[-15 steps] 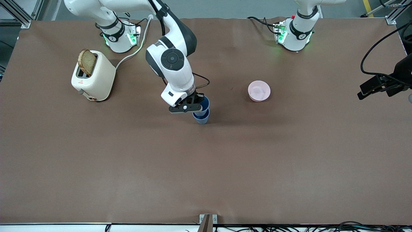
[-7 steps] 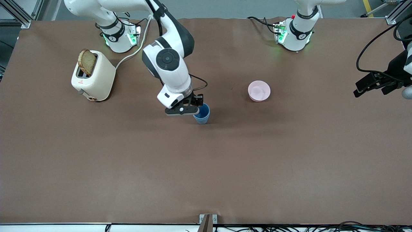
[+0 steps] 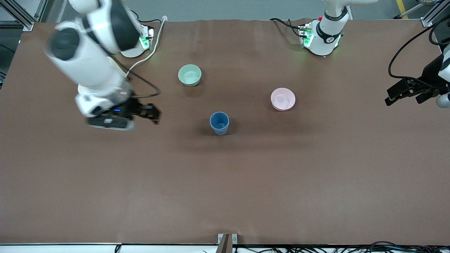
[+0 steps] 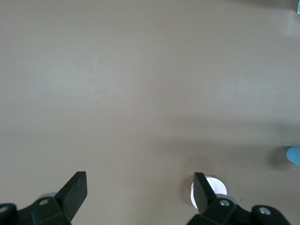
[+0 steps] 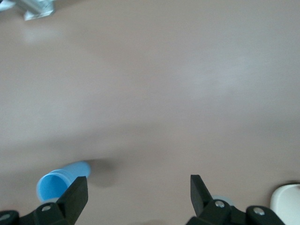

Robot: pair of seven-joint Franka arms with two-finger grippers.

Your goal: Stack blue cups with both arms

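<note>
The two blue cups [image 3: 219, 123] stand upright on the table's middle, one nested in the other, with no gripper touching them. My right gripper [image 3: 152, 114] is open and empty, up over the table toward the right arm's end, well apart from the cups. In the right wrist view the cups [image 5: 58, 180] show beside one of the open fingers [image 5: 77, 194] of my right gripper [image 5: 138, 192]. My left gripper [image 3: 395, 95] waits open and empty at the left arm's end of the table; the left wrist view shows the gripper [image 4: 139, 187] with bare table between its fingers.
A pale green bowl [image 3: 190, 75] sits farther from the front camera than the cups. A pink bowl [image 3: 283, 99] sits toward the left arm's end and shows in the left wrist view [image 4: 216, 186]. A cream toaster corner [image 5: 287, 202] shows in the right wrist view.
My right gripper lowered the upper cup into the lower one, let go and swung away toward the right arm's end. The green bowl came into view and the toaster is now hidden.
</note>
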